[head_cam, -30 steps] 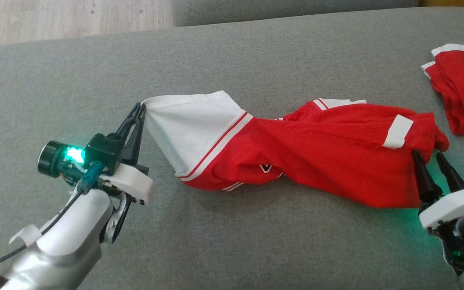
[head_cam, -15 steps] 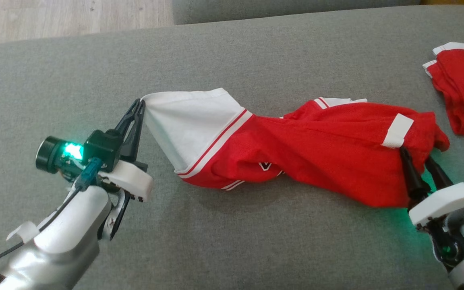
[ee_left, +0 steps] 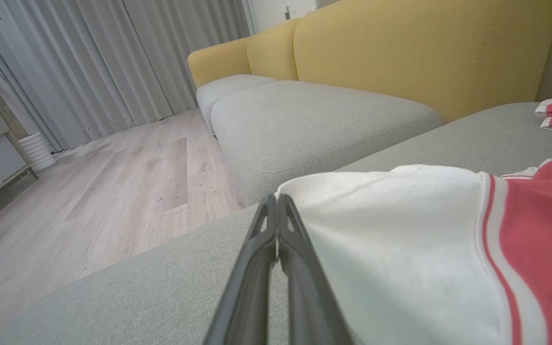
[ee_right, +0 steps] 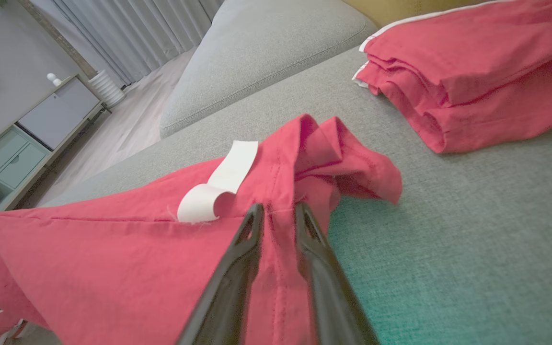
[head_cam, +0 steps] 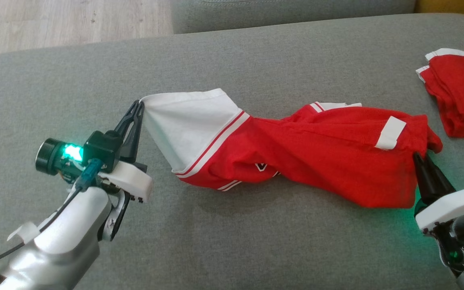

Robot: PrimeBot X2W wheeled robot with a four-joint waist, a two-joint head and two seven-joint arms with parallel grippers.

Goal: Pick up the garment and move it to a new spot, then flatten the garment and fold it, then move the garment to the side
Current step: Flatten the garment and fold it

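Our left fingers (ee_left: 259,239) pinch a white corner of the garment (head_cam: 328,157), right fingers (ee_right: 245,249) are closing on its red fold, logo (head_cam: 262,166) half hidden.

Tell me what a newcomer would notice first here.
A twisted red-and-white garment stretches across the grey cushion, its white corner pinched by the left gripper and its red end between the right gripper's closing fingers. At far right lies a folded red pile.

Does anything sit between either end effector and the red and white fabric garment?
Nothing visible does. The left end effector pinches a white corner of the red and white fabric garment; the right end effector is closing on its red end.
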